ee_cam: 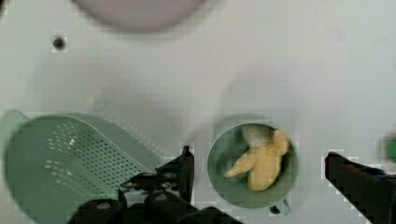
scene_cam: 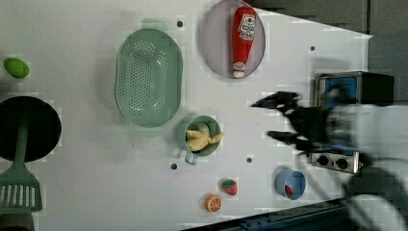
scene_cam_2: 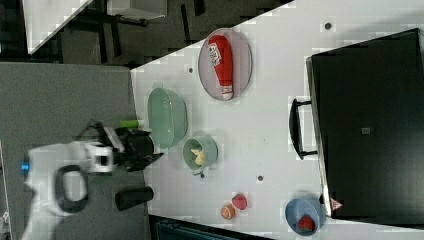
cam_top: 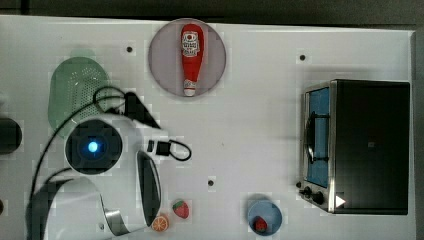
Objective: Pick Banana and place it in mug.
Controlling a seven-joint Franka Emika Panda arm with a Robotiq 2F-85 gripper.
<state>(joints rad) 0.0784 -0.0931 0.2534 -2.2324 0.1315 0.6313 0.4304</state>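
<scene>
The small pale-yellow curved banana [scene_cam: 202,139] lies inside the small round pale-green mug [scene_cam: 185,132] with the little side handle, so the placing looks done and the step in hand is the retreat. The tool [scene_cam: 281,118] stands wide and holds nothing. In the left view it hangs above the white bench [scene_cam: 86,159], well off to the mug's right; in the wrist view its dark fingers [ee_cam: 182,170] stand either side of the mug and clear of its rim. To do the retreat well, I judge the arm should rise straight before it swings, keep the jaws spread so neither finger catches the rim or the handle, and stay off the basket just beside the mug. One banana tip leans on the mug's wall, so a nudge could tip it out.

Containers, from the left view's left to its right:
- The flat black round pan [scene_cam: 43,127] at the left edge carries the handle of a pale-green slotted spatula [scene_cam: 19,185]; a small green fruit [scene_cam: 16,68] lies loose on the bench above it.
- The large oval pale-green perforated basket [scene_cam: 148,77] holds nothing that I can see.
- The mug holds the banana, with a paler rounded piece at the banana's upper end.
- The round grey plate [scene_cam: 215,36] carries a red ketchup bottle [scene_cam: 243,41] lying flat.
- The small blue bowl [scene_cam: 283,180] holds one small red piece.
- The steel and black toaster oven [scene_cam: 373,86] stands at the right; its inside cannot be told.

A red strawberry [scene_cam: 230,186] and a round orange slice [scene_cam: 212,203] lie loose on the bench below the mug.
</scene>
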